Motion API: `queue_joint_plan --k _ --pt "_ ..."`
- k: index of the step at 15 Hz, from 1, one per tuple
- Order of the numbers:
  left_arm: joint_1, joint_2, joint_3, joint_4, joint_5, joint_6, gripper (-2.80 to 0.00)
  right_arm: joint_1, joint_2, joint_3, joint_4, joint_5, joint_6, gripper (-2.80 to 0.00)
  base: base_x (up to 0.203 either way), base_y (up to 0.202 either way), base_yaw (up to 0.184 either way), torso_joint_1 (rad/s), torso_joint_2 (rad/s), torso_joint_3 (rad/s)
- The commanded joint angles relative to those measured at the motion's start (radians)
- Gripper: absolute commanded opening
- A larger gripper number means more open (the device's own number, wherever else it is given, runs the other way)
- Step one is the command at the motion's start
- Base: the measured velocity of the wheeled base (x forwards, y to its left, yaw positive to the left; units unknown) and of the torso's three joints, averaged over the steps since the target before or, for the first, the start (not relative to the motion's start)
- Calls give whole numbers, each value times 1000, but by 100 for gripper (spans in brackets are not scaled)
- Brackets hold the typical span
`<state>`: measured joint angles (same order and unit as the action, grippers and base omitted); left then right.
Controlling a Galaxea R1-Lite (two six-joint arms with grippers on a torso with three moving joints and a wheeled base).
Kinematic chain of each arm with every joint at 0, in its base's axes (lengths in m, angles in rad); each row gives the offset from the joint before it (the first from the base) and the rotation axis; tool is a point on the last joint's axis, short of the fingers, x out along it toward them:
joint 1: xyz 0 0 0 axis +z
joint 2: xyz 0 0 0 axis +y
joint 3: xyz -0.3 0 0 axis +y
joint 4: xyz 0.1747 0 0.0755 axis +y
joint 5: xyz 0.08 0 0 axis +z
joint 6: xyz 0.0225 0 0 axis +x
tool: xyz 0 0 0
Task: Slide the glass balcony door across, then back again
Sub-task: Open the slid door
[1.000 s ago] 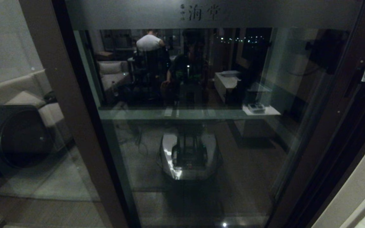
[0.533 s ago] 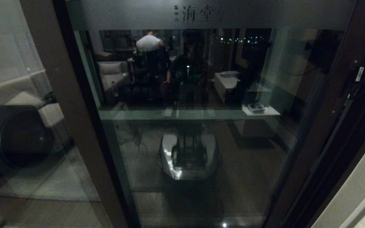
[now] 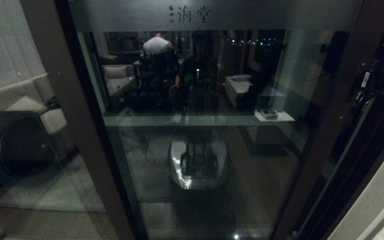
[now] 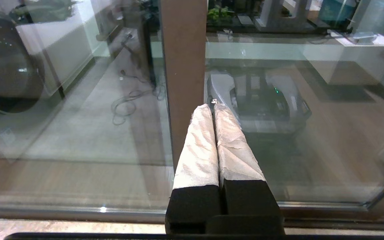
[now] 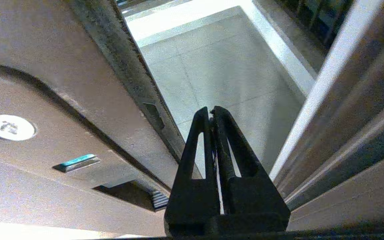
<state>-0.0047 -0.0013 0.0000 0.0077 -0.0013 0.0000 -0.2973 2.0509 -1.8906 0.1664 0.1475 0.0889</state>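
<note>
The glass balcony door (image 3: pixel 198 100) is looking big, heavy and breakable. The right gripper (image 5: pixel 211 115), pinched shut on nothing, is pushing by the door's edge; left gripper (image 4: pixel 212 108) is closed too.

The glass balcony door (image 3: pixel 205 133) fills the middle of the head view, and the fixed panel (image 3: pixel 15 133) stands to its left, overlapping its left stile. To the door's right lies an open gap, where the right gripper (image 5: pixel 212 111) reaches in (just beside the door's edge). The left gripper (image 4: pixel 213 106) hangs before the door, near its left stile.
</note>
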Motion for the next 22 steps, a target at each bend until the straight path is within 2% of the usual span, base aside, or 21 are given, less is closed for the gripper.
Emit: queue_joint_plan --k 1,14,22 --pt "0 0 0 0 0 0 -280 43 -3 2 1 3 0 -280 0 0 0 0 0 0" --pt "0 0 1 0 0 0 -280 117 6 -56 -1 0 -5 -280 0 0 0 0 0 0" --pt "0 0 1 0 0 0 -280 219 5 -56 -1 -62 -5 -280 0 0 0 0 0 0"
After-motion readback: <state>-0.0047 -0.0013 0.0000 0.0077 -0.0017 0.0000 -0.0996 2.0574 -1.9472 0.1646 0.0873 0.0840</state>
